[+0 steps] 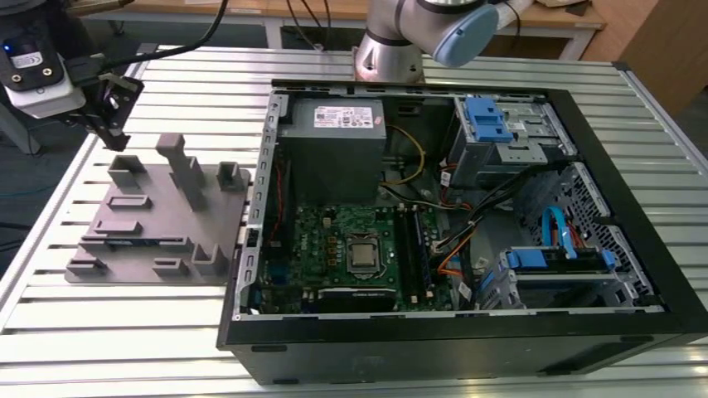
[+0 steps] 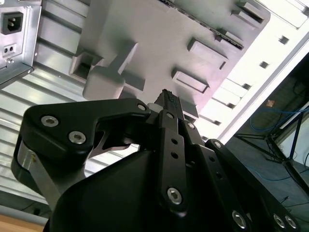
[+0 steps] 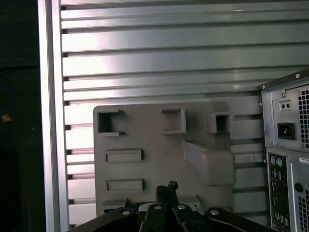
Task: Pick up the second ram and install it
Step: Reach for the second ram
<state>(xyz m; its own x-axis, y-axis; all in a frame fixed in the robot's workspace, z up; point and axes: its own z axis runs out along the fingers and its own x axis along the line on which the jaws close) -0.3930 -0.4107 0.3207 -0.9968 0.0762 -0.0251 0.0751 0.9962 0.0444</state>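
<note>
The second ram (image 1: 138, 242) is a thin dark blue-green stick lying in a slot of the grey fixture plate (image 1: 155, 220), near the plate's front edge. In the second wrist view the ram (image 2: 212, 29) shows as a dark strip on the plate (image 2: 159, 43). In the first wrist view a bit of the ram's blue board (image 3: 118, 210) peeks out just above the gripper's body. My gripper (image 1: 111, 137) hangs in the air above the plate's far left corner, clear of the ram. Its black fingertips (image 2: 167, 98) (image 3: 166, 187) sit together with nothing between them.
An open computer case (image 1: 619, 207) lies on the slatted metal table (image 1: 133, 332) at the exterior view's right of the plate. Inside are the green motherboard (image 1: 332, 232), long black memory slots (image 1: 412, 249), cables and blue drive brackets. Upright posts (image 1: 182, 170) rise from the plate.
</note>
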